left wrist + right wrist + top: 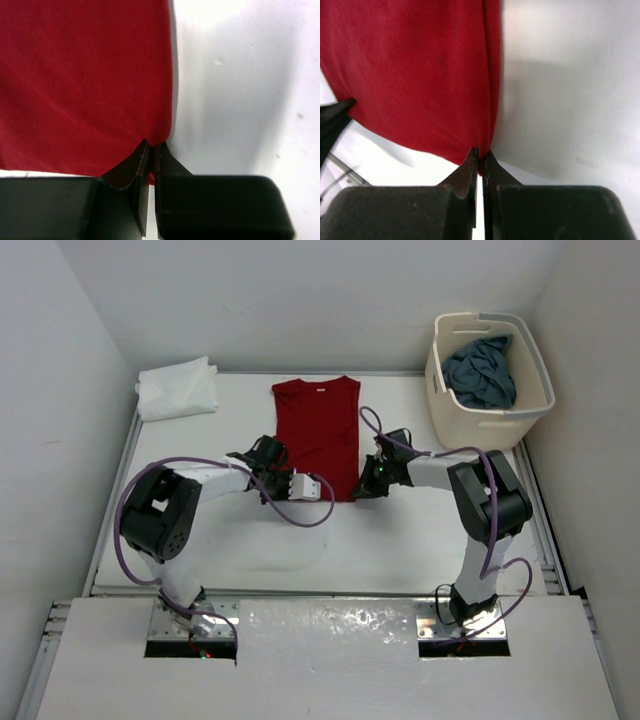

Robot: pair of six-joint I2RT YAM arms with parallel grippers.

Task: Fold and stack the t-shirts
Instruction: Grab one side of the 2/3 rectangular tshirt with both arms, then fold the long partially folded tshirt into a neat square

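Observation:
The red t-shirt (318, 430) lies on the table, folded into a long strip with its collar at the far end. My left gripper (278, 472) is shut on its near left corner, as the left wrist view shows (152, 146). My right gripper (362, 480) is shut on its near right corner, as the right wrist view shows (481, 152). The red cloth fills the upper left of both wrist views (80, 80) (415, 70). The white t-shirt (177, 388) lies folded at the far left corner. The blue-grey t-shirt (481, 372) is bunched in the basket.
The cream laundry basket (490, 415) stands at the far right of the table. White walls close in the left, far and right sides. The white table top (400, 540) lies between the shirt and the arm bases.

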